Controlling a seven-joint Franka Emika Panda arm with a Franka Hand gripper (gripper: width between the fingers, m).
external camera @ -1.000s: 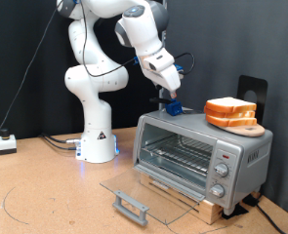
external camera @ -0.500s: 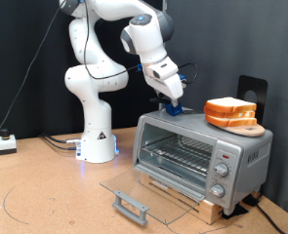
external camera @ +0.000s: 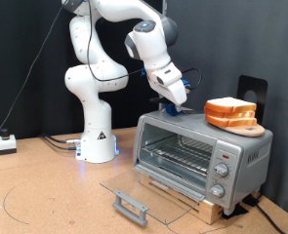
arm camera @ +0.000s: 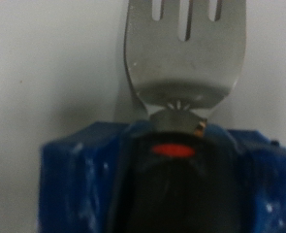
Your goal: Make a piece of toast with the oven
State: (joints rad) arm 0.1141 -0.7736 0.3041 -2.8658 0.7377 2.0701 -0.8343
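Note:
The oven (external camera: pixel 197 151) stands at the exterior view's right with its glass door (external camera: pixel 148 190) folded down flat and its wire rack bare. My gripper (external camera: pixel 179 100) hangs just above the oven's top, at that top's left end, over a small blue block (external camera: pixel 173 110). The wrist view shows a metal fork head (arm camera: pixel 186 53) lying face-up on a pale surface, its dark handle running into the blue holder (arm camera: pixel 75 180) with a red dot (arm camera: pixel 174 149). My fingers do not show in it. The bread for the toast is in view.
A stack of bread slices (external camera: pixel 231 114) rests on a wooden board at the right end of the oven's top. The door's grey bar handle (external camera: pixel 131 207) juts out over the brown table. The white arm base (external camera: pixel 97 136) and a small box (external camera: pixel 5 143) stand at the left.
The hand has come down a little over the oven's top. The blue block, bread stack and door have stayed put.

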